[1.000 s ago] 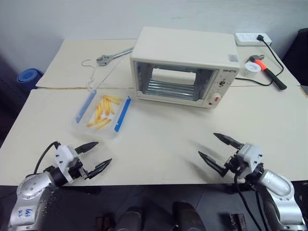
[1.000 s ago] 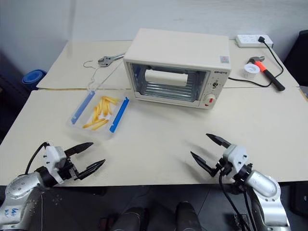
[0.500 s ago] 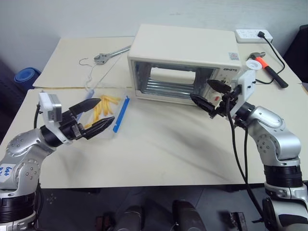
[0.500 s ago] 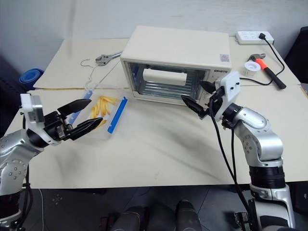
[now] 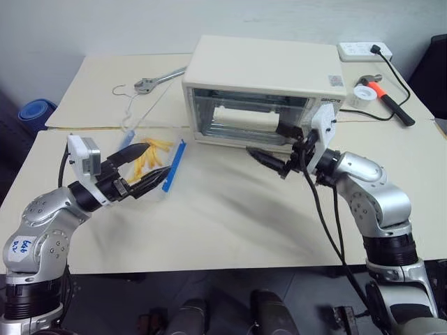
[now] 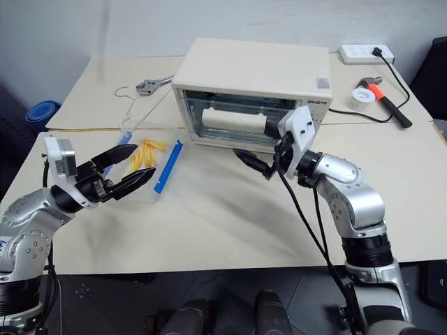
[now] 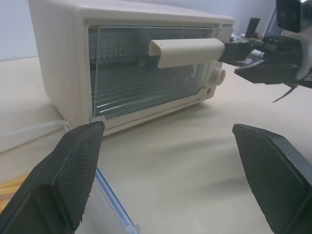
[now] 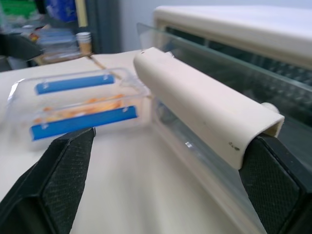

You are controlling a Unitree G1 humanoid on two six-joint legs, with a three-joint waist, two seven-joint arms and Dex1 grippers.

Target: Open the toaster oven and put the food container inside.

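Clear food container point(image 5: 150, 167) of yellow fries left of centre, slightly open toaster oven point(image 5: 260, 92) upper middle, cream table point(image 5: 223, 216), left gripper point(image 5: 144, 172) and right gripper point(image 5: 274, 145) spread wide, empty

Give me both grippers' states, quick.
Left gripper: open, empty, over the food container.
Right gripper: open, empty, at the toaster oven door handle.

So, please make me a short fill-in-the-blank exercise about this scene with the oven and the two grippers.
1. The cream-white boxy toaster oven has its glass door ____.
2. The right gripper, fingers open, is at the door's ____.
3. The clear plastic food container with blue clips holds yellow ____.
4. The left gripper is ____.

Missing words: ajar; handle; fries; open
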